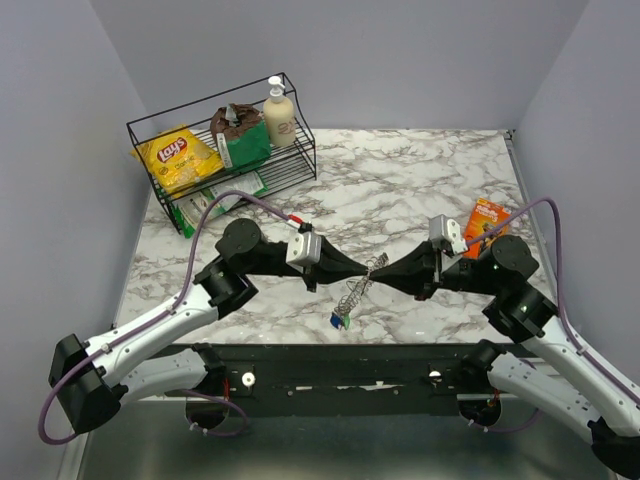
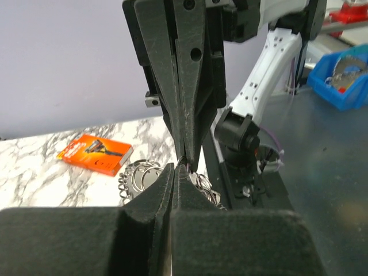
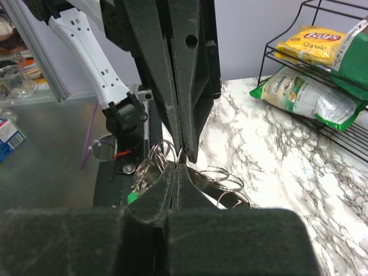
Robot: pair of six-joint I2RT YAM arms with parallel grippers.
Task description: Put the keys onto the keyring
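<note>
The left claw (image 1: 362, 269) is squeezed closed and seems to pinch the keyring (image 1: 352, 293), which hangs in the middle. The keys (image 1: 339, 320) are at its low end, at 7 o'clock. The right claw (image 1: 388, 272) is closed tight too, tip touching tip, pinching the same ring.

You read "Lay's" on the yellow chip bag (image 1: 178, 155) in the wire rack (image 1: 290, 160). The right wrist view adds "Classic" beneath it. Print on the orange packet (image 1: 487, 218) stays illegible.
</note>
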